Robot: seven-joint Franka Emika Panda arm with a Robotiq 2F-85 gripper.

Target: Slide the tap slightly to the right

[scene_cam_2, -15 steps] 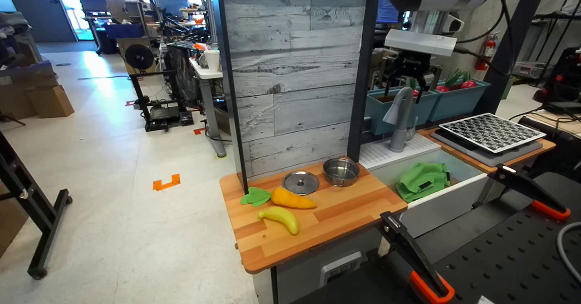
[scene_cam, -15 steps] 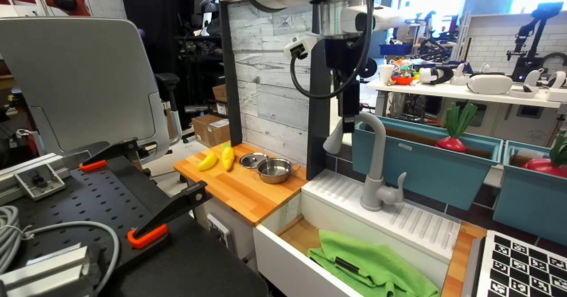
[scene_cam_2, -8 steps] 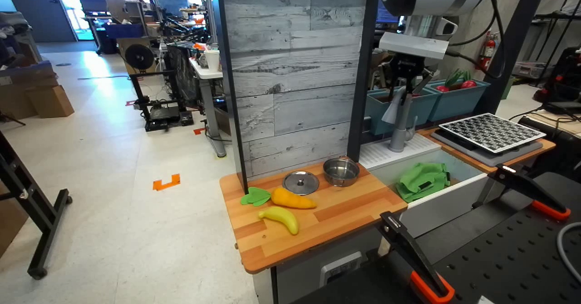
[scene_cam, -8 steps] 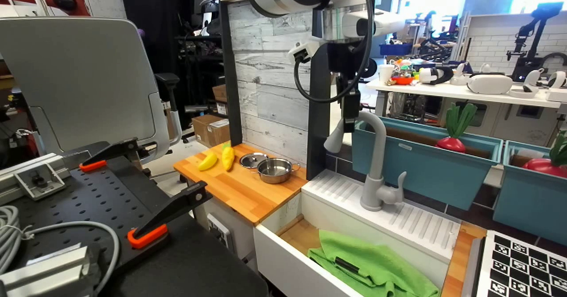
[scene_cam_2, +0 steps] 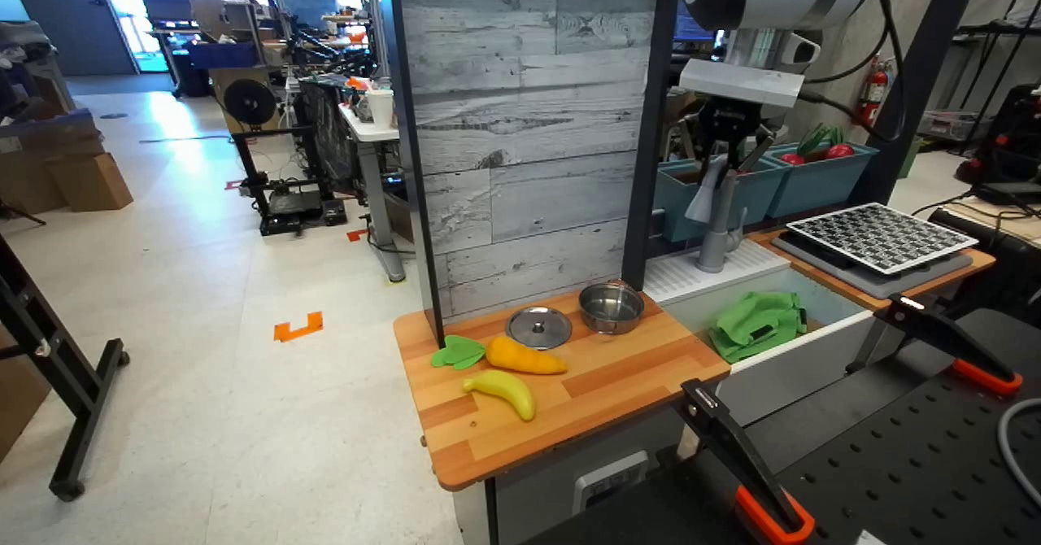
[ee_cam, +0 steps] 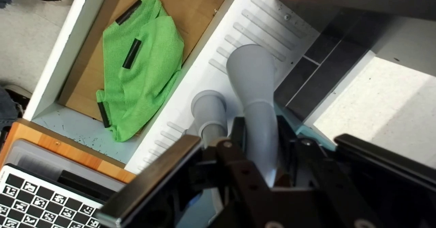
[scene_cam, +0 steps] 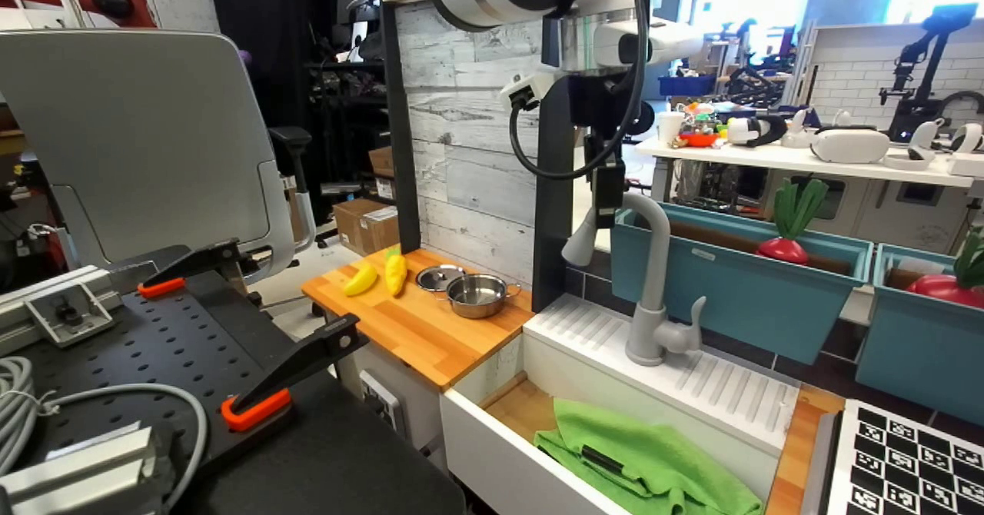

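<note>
The tap, a grey gooseneck faucet, stands on the white ribbed ledge behind the sink in both exterior views, the tap [scene_cam: 655, 269] upright with its lever on the far side from the spout. From above, in the wrist view, the flared spout of the tap [ee_cam: 252, 68] points up the picture. My gripper [ee_cam: 261, 120] is shut on the spout's arch, one dark finger [ee_cam: 238, 127] on each side of it. In the exterior views the gripper [scene_cam: 607, 211] hangs vertically over the spout, and the gripper [scene_cam_2: 720, 169] partly hides the arch.
Blue planters [scene_cam: 738, 292] with red vegetables sit close behind the tap. A green cloth [scene_cam: 646, 453] lies in the sink below. A steel pot [scene_cam_2: 611, 307], lid [scene_cam_2: 538, 328], carrot [scene_cam_2: 520, 356] and banana [scene_cam_2: 504, 390] rest on the wooden counter. A dark post [scene_cam: 555, 192] rises beside the ledge.
The gripper's fingers have come together onto the spout. The arm has shifted slightly down, then held still. The tap looks practically unmoved.
</note>
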